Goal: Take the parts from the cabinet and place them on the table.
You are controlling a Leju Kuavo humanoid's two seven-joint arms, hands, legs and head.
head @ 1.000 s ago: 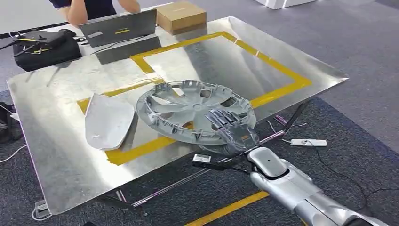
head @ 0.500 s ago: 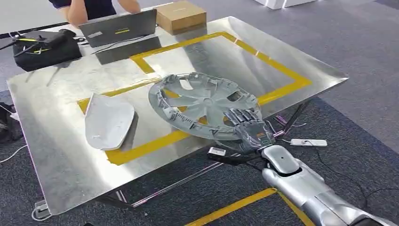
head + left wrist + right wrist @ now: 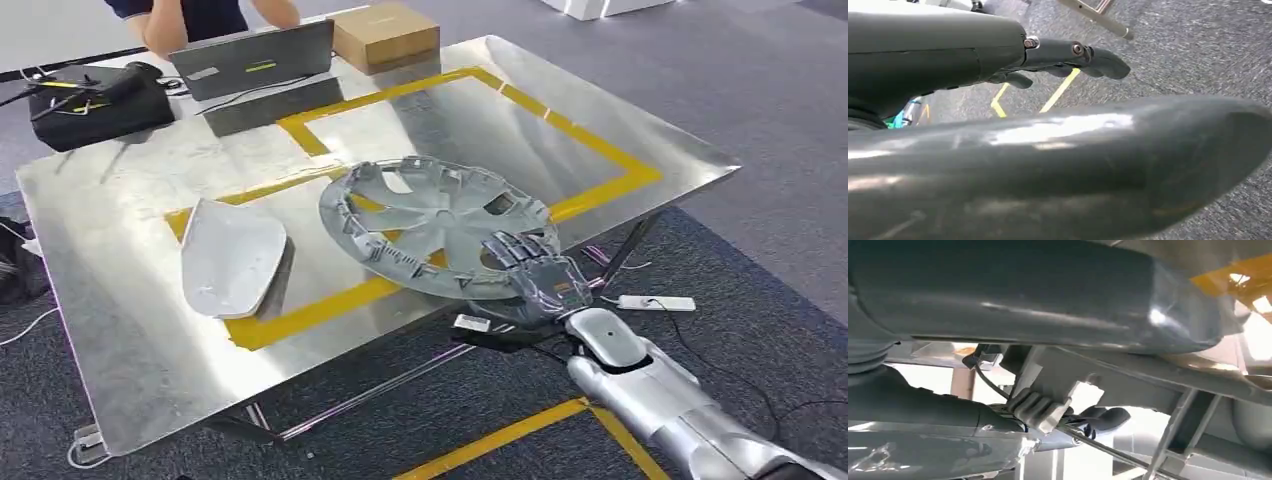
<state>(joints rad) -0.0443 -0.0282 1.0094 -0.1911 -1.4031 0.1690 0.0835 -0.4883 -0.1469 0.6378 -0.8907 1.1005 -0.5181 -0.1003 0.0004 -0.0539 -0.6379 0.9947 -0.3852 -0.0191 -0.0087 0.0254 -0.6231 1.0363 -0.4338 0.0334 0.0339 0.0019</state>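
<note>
Desk point(image 3: 120, 330) of bare metal carries my wheel cover point(image 3: 440, 225), tilted over the yellow tape near its front edge. I see the white panel point(image 3: 228, 255) lying beside it. My right hand point(image 3: 540, 275) grips the cover's near rim; left hand point(image 3: 1068, 52) hangs empty, fingers apart.

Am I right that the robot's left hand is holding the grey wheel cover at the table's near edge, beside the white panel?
Not quite: it is the right hand that holds the grey wheel cover, as the head view shows. The rest stands: the cover is at the table's near edge, beside the white panel.
</note>
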